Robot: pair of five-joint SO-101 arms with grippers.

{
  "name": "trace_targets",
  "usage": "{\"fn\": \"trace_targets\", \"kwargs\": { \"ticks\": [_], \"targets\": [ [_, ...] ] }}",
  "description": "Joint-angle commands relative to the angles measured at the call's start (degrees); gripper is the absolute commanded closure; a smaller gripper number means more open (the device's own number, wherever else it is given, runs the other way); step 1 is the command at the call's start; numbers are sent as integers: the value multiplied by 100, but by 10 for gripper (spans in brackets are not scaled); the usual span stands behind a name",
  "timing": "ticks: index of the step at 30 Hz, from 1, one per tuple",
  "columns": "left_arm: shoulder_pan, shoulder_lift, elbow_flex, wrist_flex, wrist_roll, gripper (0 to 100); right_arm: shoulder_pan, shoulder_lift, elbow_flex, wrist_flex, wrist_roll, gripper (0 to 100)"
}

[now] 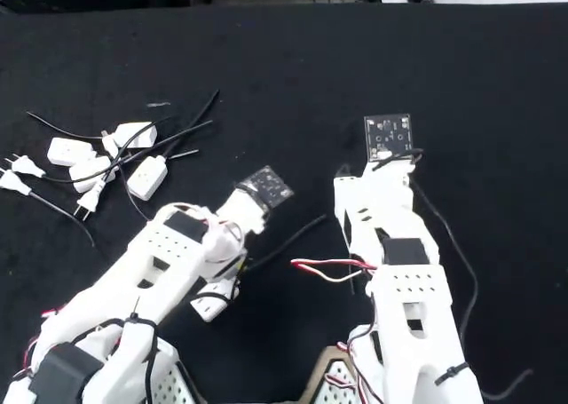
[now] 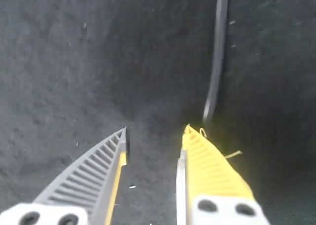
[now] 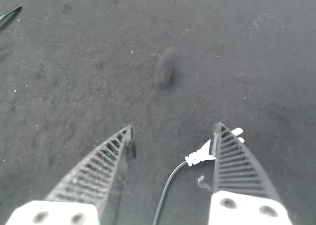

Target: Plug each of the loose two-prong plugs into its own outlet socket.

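Observation:
Several white outlet sockets (image 1: 146, 178) and loose two-prong plugs (image 1: 27, 166) with black cords lie tangled at the table's left. In the right wrist view my right gripper (image 3: 174, 127) is open well above the black cloth. A small white plug (image 3: 200, 157) with a thin cord lies on the cloth below, partly hidden behind one finger (image 3: 237, 170), not clamped. My left gripper (image 2: 156, 131) is also open, low over the cloth. A black cable (image 2: 213, 81) runs on under its yellow finger (image 2: 190, 136). Both arms bend down mid-table, hiding their grippers in the high view.
A black cloth (image 1: 284, 75) covers the whole table. A black cable (image 1: 288, 240) runs between the two arms. A white piece (image 1: 213, 306) lies under the left arm. Red and white wires (image 1: 324, 268) hang off the right arm.

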Motion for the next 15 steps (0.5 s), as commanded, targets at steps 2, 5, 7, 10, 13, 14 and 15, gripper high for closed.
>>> {"fn": "trace_targets", "kwargs": {
  "ticks": [2, 5, 7, 10, 13, 14, 15],
  "targets": [
    [365, 9, -734, 352, 123, 807, 141, -207, -22, -149, -62, 759],
    [426, 70, -681, 290, 308, 807, 141, -207, -22, -149, -62, 759],
    [426, 149, -435, 18, 316, 807, 141, -207, -31, -141, -62, 759],
    [382, 343, -66, -484, 334, 807, 141, -207, -31, -141, -62, 759],
    [374, 571, 101, -844, 360, 809, 141, -207, -31, -141, -62, 759],
    [321, 633, 92, -897, 448, 809, 141, -207, -31, -141, -62, 759],
    [251, 651, 92, -958, 580, 811, 141, -207, -31, -141, -62, 759]
  ]
}}
